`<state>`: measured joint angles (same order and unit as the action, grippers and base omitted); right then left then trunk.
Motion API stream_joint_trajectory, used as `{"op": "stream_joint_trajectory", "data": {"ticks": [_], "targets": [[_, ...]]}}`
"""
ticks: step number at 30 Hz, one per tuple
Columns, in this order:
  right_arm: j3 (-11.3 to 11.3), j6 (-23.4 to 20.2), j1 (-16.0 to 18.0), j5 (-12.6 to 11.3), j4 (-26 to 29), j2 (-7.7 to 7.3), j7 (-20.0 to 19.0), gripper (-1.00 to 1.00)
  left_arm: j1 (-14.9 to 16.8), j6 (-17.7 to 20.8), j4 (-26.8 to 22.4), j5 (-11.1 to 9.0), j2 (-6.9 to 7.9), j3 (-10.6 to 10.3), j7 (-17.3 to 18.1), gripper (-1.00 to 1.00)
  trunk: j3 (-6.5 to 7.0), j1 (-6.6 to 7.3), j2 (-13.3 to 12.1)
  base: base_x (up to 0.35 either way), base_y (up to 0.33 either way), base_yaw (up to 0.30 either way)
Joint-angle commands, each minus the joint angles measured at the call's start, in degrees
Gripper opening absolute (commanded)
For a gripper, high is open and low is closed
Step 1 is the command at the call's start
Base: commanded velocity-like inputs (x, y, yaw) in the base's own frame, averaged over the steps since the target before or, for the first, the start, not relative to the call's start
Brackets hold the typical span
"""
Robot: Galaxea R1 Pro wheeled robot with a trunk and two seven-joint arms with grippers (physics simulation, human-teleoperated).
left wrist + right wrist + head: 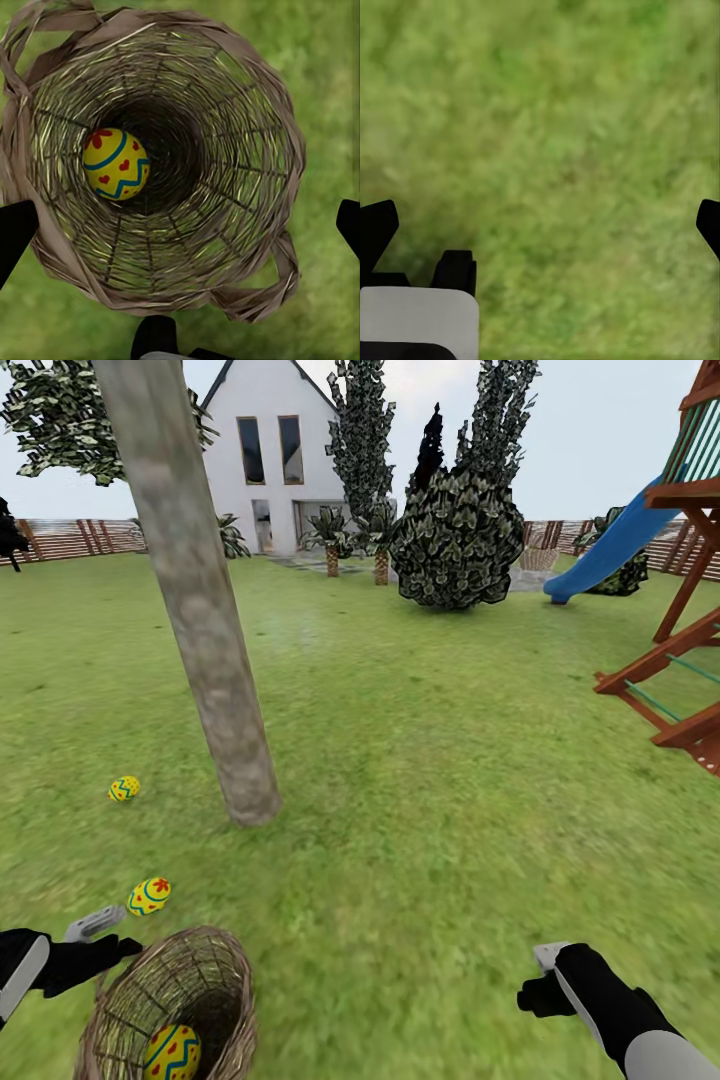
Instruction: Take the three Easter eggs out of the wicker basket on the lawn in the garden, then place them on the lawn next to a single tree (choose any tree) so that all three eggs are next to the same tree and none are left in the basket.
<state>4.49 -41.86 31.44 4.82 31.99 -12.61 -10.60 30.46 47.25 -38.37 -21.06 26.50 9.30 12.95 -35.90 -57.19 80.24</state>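
Left pincer [180, 225] spread empty over wicker basket [215, 960] holding the last egg [115, 163]; two eggs [149, 896] already near the tree [200, 610].

The black left gripper [112, 952] sits low at the left of the head view, on a black wrist with a white-shelled forearm behind it. It points inward and slightly forward, a grey finger [94, 923] lying along its upper side. Seen from its own wrist camera, the two black fingertips [15, 234] stand at opposite edges of the picture, spread wide with nothing between them, aimed straight down.

The black right gripper [532, 996] reaches in from the lower right on a white-and-black forearm, angled toward the left arm. Its wrist camera shows its black fingertips [376, 231] likewise far apart and empty, facing downward, a grey-white housing block beside one of them.
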Motion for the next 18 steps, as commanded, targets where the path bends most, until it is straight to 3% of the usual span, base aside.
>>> {"op": "stream_joint_trajectory", "data": {"ticks": [1, 18], "targets": [[0.26, -0.24, 0.02, 0.51, 0.09, -0.09, -0.41, 1.0, 0.03, 0.3, -0.04, 0.25, -0.1, 0.2, 0.33, 1.0, -0.05, 0.0, 0.03, 0.006, 0.0, 0.0], [0.25, -0.24, 0.02, 0.54, 0.09, -0.13, -0.39, 1.0, 0.03, 0.28, 0.14, 0.1, -0.29, 0.23, 0.32, 1.0, -0.05, 0.0, 0.03, 0.0, 0.0, 0.0]]}}
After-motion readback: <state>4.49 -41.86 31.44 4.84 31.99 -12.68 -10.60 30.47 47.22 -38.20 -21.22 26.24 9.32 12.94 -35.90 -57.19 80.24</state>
